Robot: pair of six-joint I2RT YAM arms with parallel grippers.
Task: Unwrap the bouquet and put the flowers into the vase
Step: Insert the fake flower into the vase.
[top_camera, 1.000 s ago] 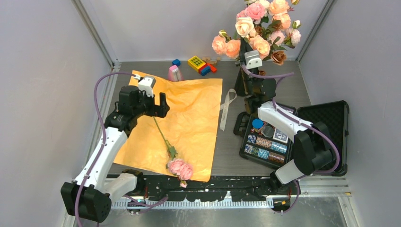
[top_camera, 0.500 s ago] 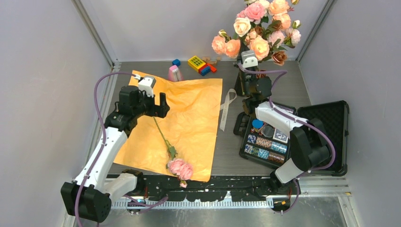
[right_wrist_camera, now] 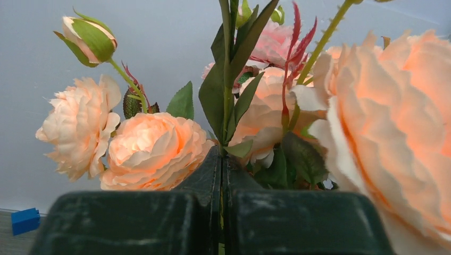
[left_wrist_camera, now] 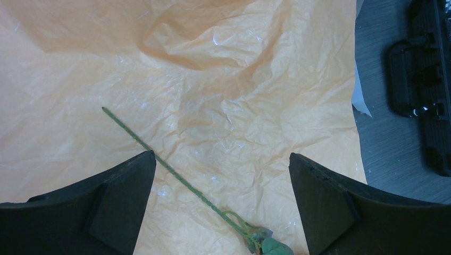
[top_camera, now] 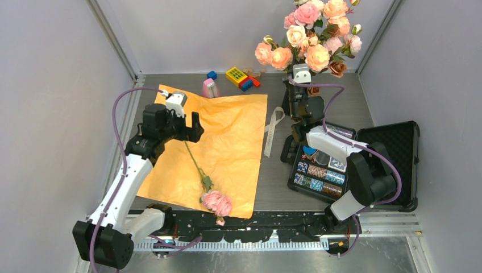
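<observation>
From above: bouquet undone, orange paper flat on the desk, ribbon beside it. Most flowers upright at far right, vase probably hidden behind the right arm. One rose left lying on the paper.

Left wrist: left tool released, above that rose's stem.

Right wrist: right tool clenched on one stalk among the flowers.

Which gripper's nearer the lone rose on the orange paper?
Left. Left gripper hangs open over lone rose, stem end; right gripper is far right, shut on standing flowers.
</observation>
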